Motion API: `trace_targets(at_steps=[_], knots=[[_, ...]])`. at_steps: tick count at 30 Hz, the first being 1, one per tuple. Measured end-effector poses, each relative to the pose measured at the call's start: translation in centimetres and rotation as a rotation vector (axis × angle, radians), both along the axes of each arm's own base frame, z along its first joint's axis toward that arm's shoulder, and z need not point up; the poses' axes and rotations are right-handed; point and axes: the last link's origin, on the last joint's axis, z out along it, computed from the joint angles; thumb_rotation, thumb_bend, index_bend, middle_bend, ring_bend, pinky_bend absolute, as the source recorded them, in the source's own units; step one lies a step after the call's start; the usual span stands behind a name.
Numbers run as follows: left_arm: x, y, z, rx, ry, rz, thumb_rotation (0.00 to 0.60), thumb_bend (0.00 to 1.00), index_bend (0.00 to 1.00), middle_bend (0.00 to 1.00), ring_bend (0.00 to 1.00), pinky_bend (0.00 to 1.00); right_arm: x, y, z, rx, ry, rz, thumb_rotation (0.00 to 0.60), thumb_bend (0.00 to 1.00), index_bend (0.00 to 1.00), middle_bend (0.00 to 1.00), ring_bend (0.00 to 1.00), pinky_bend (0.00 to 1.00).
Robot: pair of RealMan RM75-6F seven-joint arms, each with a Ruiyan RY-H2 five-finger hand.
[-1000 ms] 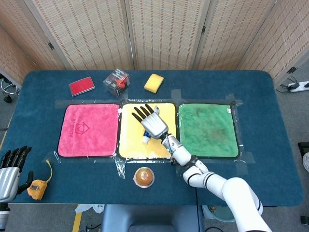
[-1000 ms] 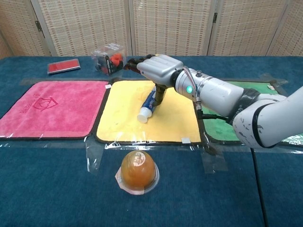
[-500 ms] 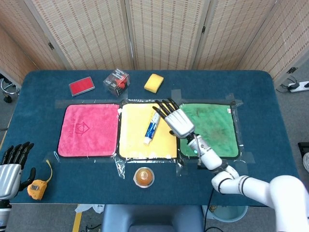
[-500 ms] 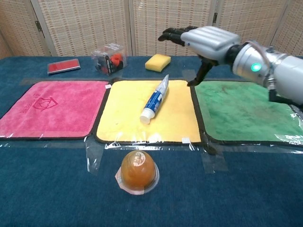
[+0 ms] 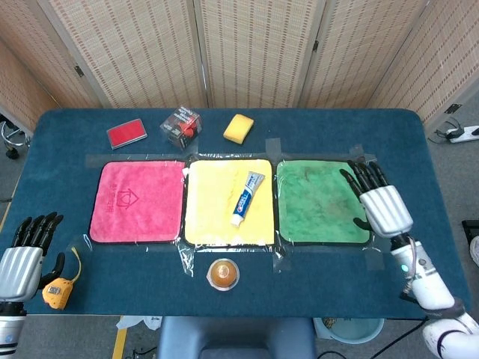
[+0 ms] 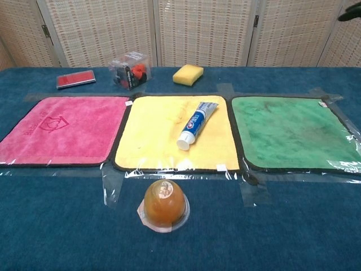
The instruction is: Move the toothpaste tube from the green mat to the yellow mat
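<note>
The white and blue toothpaste tube point(image 5: 245, 197) point(image 6: 195, 125) lies at a slant on the yellow mat point(image 5: 212, 213) point(image 6: 152, 132), cap towards the front. The green mat point(image 5: 322, 202) point(image 6: 290, 132) to its right has nothing on it. My right hand point(image 5: 376, 200) hovers over the green mat's right edge, fingers spread, holding nothing; only a dark fingertip point(image 6: 350, 14) shows at the chest view's top right corner. My left hand point(image 5: 24, 250) stays at the table's front left corner, open and empty, far from the mats.
A pink mat point(image 5: 137, 202) lies left of the yellow one. Behind the mats sit a red case point(image 5: 126, 133), a clear box with red parts point(image 5: 182, 126) and a yellow sponge point(image 5: 238, 128). An orange dome-shaped cup point(image 5: 223, 274) stands in front; a yellow tape measure point(image 5: 57, 290) lies by my left hand.
My right hand has let go of the tube and pulled back right, from above the yellow mat to the green mat's right edge. The tube has shifted slightly right on the yellow mat.
</note>
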Motion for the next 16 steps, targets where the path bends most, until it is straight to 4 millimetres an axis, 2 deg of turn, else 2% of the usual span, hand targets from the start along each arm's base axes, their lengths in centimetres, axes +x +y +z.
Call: trace_targets(at_steps=[9, 16], knots=[[1.0, -0.1, -0.2, -0.004, -0.021, -0.011, 0.600, 0.55, 0.10, 0.09, 0.10, 0.03, -4.6, 7.3, 2.7, -0.059, -0.103, -0.117, 0.600, 0.15, 0.01, 0.00, 0.00, 0.00], [1.6, -0.6, -0.3, -0.006, -0.031, -0.016, 0.600, 0.55, 0.10, 0.09, 0.10, 0.03, -5.8, 10.8, 2.9, -0.067, -0.160, -0.138, 0.600, 0.15, 0.01, 0.00, 0.00, 0.00]])
